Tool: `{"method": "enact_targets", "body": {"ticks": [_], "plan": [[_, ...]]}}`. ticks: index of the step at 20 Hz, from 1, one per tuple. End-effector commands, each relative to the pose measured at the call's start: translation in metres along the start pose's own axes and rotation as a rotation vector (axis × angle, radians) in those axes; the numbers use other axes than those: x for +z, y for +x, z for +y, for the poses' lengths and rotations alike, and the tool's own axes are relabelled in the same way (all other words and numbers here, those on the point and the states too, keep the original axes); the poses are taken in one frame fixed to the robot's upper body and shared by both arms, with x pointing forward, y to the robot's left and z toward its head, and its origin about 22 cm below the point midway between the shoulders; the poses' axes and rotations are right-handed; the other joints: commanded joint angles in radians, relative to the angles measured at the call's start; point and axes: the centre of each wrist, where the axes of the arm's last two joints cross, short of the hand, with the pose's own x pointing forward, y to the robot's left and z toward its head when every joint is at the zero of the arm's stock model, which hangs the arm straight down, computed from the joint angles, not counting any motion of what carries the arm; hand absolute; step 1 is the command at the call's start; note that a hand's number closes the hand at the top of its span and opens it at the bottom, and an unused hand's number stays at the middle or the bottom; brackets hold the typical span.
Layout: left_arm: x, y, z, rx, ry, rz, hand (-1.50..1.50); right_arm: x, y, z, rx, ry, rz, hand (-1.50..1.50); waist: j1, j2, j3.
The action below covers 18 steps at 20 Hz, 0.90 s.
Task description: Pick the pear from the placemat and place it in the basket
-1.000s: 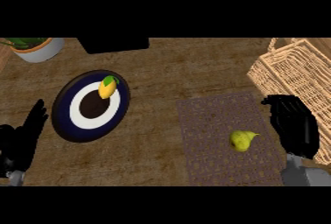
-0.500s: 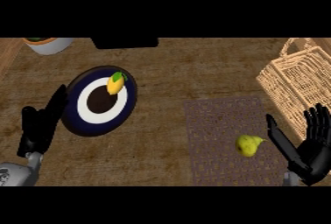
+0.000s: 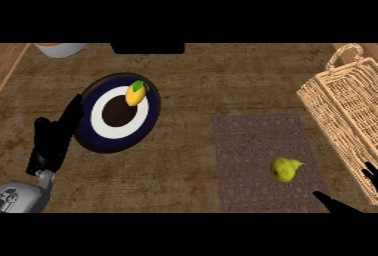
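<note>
A yellow-green pear [image 3: 285, 168] lies on the lower right part of the dark woven placemat [image 3: 247, 137]. The wicker basket [image 3: 347, 107] stands just right of the mat, partly cut off by the view's edge. My right hand [image 3: 336, 204] shows only as a thumb and fingertips at the lower right corner; it is spread open, below and right of the pear and apart from it. At the left, my left hand [image 3: 53, 140] stays open with fingers up, beside the plate and holding nothing.
A dark blue and white plate [image 3: 103, 137] at the left carries a yellow fruit with a green leaf [image 3: 136, 93]. A white pot [image 3: 60, 49] and a black object [image 3: 148, 48] sit at the counter's far edge.
The right hand has sunk toward the lower right corner, so less of it shows. The left hand sits higher beside the plate. The pear has not been touched.
</note>
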Motion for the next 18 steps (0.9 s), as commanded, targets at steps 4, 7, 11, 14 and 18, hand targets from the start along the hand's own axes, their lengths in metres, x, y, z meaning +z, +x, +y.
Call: {"method": "enact_targets", "body": {"ticks": [4,7,11,14,18], "plan": [[-0.004,0.004,-0.001,-0.012,-0.009,-0.001,0.0,0.017,0.055,-0.038,0.09,0.347,0.195,-1.5,0.001,0.002,0.021],[0.0,0.003,-0.012,0.01,-0.021,-0.01,0.0,0.024,0.09,-0.06,0.082,0.385,0.256,-1.5,0.006,-0.001,0.025],[-0.014,0.001,-0.014,-0.01,-0.026,-0.001,0.0,0.045,0.132,-0.068,0.069,0.35,0.29,-1.5,0.009,0.003,0.028],[-0.019,0.015,-0.014,-0.003,-0.028,-0.006,0.0,0.058,0.131,-0.064,0.04,0.274,0.334,-1.5,0.016,0.003,0.029],[-0.029,0.012,-0.013,-0.008,-0.031,-0.013,0.0,0.031,0.109,-0.064,0.088,0.2,0.324,-1.5,0.023,0.004,0.03]]}}
